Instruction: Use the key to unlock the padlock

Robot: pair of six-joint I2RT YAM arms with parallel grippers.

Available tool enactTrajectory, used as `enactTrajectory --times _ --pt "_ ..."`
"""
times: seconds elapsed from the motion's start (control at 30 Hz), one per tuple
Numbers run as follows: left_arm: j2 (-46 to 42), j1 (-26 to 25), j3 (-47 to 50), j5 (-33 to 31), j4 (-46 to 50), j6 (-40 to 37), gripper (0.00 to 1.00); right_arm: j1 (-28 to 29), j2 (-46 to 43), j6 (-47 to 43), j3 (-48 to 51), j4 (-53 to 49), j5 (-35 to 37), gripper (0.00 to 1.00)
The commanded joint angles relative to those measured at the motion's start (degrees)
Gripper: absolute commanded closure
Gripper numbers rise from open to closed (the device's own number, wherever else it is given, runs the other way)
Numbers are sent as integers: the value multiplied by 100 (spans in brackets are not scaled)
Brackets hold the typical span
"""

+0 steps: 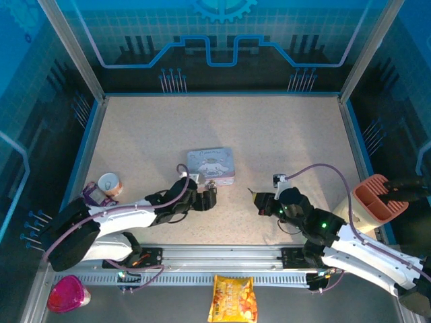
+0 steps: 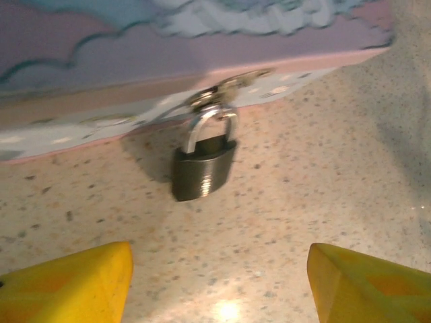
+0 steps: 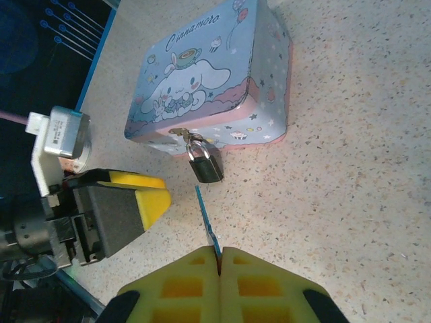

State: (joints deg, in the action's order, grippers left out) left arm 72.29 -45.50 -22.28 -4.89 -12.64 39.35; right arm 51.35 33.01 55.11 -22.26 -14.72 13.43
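Pale blue-pink cartoon tin box [image 3: 209, 74], lid shut, contents hidden. Small dark padlock [image 2: 202, 171] w/ silver shackle hangs on its front hasp [image 2: 225, 87], body on speckled table [image 2: 323, 195]. L gripper [image 2: 219, 282] near it, yellow fingers [image 2: 67, 282] wide, empty. R gripper [image 3: 220, 259] pinches thin blue key [image 3: 207, 219] (edge-on, prob. key), tip near padlock, apart.

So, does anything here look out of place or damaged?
Nothing looks damaged. The small dark padlock sits closed on the pale blue cartoon tin box. One oddity: an orange snack bag lies off the speckled table, past its near edge.
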Motion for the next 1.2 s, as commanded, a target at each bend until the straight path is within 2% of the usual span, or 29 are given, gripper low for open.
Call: enactTrajectory --times 0.0,0.2,0.43,0.67,1.0,1.17 --pt "131 209 279 659 -1442 -71 29 -54 89 35 -240 233 -165 100" --pt "943 478 401 685 -2520 94 31 -45 110 117 -179 324 -252 100" --pt "1810 567 418 343 -3382 231 36 -41 80 101 -213 282 -285 100" --pt "2208 572 243 365 -3420 261 43 -40 -28 97 -179 242 -257 100" --pt "2333 576 20 416 -3170 397 64 -46 -23 75 -189 242 -252 100" --pt "2334 568 13 419 -3164 423 70 -44 -40 112 -143 270 -248 100"
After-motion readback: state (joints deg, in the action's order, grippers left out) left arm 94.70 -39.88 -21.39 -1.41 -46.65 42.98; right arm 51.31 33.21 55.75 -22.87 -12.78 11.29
